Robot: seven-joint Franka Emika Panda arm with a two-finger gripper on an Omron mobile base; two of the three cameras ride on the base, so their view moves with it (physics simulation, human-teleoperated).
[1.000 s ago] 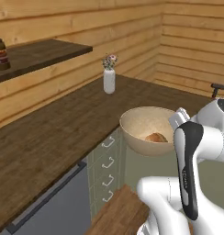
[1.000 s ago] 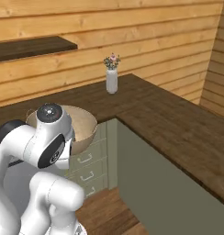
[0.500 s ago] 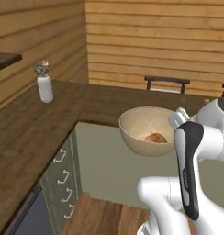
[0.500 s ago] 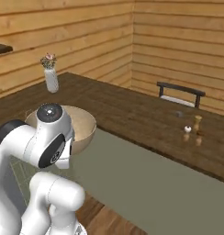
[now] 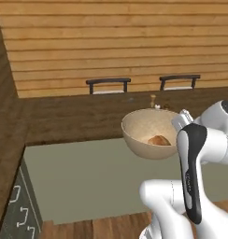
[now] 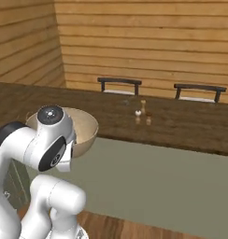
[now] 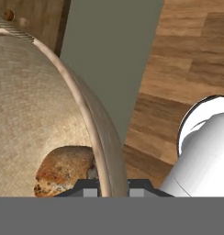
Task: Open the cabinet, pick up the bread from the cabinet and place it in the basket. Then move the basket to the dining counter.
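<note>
Left base view is swinging round: the shelf wall has gone and the dining counter (image 5: 78, 116) with chairs (image 5: 108, 86) is facing me. My gripper (image 7: 113, 187) is clamping the basket (image 5: 151, 132) rim, bread (image 5: 159, 140) inside, carried just short of the counter.

The basket (image 5: 145, 135) looks like matt tan fibre, its inner wall finely woven and rough in the hand view, the rim a smooth band. The bread (image 7: 63, 170), low in that view, has a coarse, speckled brown crust. The table (image 6: 190, 123) top is dark, dull-grained wood over a flat matt grey-green front. Pale planked wood walls (image 5: 116, 42) fill the upper frame; chairs (image 6: 119, 85) show black frames.
</note>
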